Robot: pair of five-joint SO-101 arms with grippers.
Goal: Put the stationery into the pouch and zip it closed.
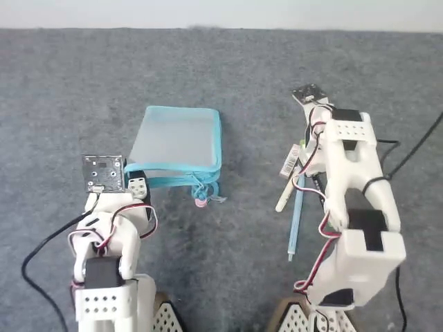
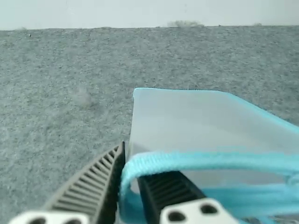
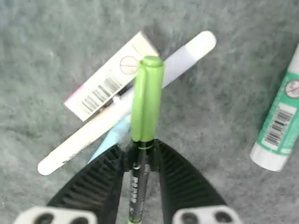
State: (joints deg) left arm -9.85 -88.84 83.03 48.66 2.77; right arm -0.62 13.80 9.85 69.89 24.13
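Pinching green pen [image 3: 145,100], inside right hand [image 3: 141,151]

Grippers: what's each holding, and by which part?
Right gripper holds the green pen by its dark barrel, just below the green cap. Left gripper pinches the pouch at its teal zipper edge.

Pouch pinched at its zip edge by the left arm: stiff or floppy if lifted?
Likely floppy: the pouch is thin translucent sheet, and its teal zip edge bows where the left end effector pinches it. Probably light: nothing shows through its clear side. The mouth may sag shut rather than hold open.
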